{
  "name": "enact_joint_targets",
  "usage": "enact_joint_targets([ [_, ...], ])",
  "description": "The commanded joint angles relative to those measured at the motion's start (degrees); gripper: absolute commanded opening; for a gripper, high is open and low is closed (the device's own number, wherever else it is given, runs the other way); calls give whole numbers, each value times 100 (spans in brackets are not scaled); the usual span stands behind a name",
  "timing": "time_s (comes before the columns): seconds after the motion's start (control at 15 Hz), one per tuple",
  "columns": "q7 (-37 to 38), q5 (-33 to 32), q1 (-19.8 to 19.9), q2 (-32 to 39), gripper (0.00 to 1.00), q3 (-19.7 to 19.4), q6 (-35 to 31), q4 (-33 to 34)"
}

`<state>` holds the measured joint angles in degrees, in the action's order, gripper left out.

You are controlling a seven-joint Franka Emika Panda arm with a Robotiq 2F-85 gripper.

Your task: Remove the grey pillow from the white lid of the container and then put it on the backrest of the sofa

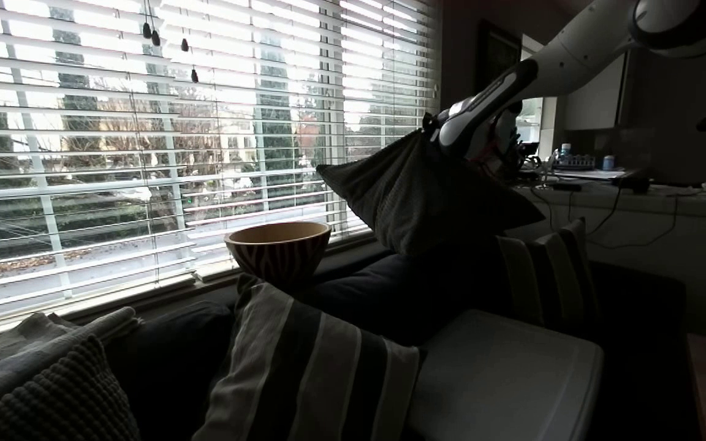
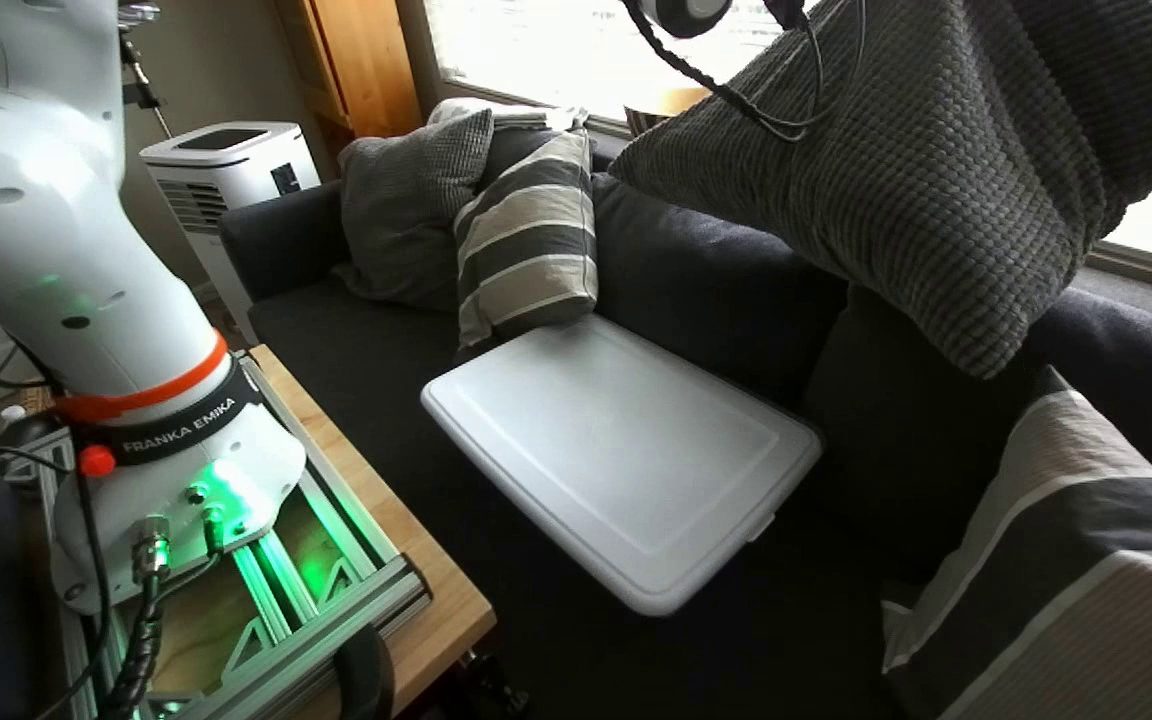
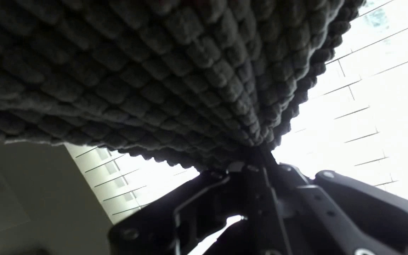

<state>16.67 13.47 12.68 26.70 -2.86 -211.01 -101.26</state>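
Gripper (image 3: pixel 257 157) clenched on a bunched portion of the grey pillow (image 2: pixel 926 170), presumably so that one pinch carries the whole soft load; the rest sags. Pillow position: aloft, near the sofa backrest (image 2: pixel 716 262) (contact cannot be confirmed), likely held high for clearance. Farther out, the white lid (image 2: pixel 626 450) lies free of it, so removal appears complete, placement pending.

The wrist view looks from just behind the fingers (image 3: pixel 260 191) into the grey pillow (image 3: pixel 190 78). In an exterior view the camera faces blinds (image 1: pixel 163 141), well apart from the fingers. In an exterior view the camera looks down, near the robot base (image 2: pixel 176 480), at the lid (image 2: pixel 626 450). Both exterior views share bowl (image 1: pixel 276 260) and lid, lower than the fingers.
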Motion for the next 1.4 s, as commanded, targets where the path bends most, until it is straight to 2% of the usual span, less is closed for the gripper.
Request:
enact_joint_targets([
  [0.0, 421, -666, 333, 894, 1, 284, -464, 1336],
  [0.13, 550, -1033, 499, 1255, 1, 388, -493, 1864],
  [0.47, 768, -1402, 806, 2111, 1, 551, -759, 2916],
  [0.73, 560, -926, 803, 2708, 1, 549, -1188, 3336],
  [0.8, 522, -792, 779, 2810, 17, 533, -1225, 3393],
  [0.87, 468, -660, 753, 2845, 28, 513, -1208, 3382],
  [1.0, 294, -294, 687, 2875, 42, 462, -1097, 3483],
  [1.13, -238, 428, 505, 2620, 58, 310, -697, 3299],
  [1.33, -1281, 1669, 94, 2225, 80, -133, -129, 2971],
])
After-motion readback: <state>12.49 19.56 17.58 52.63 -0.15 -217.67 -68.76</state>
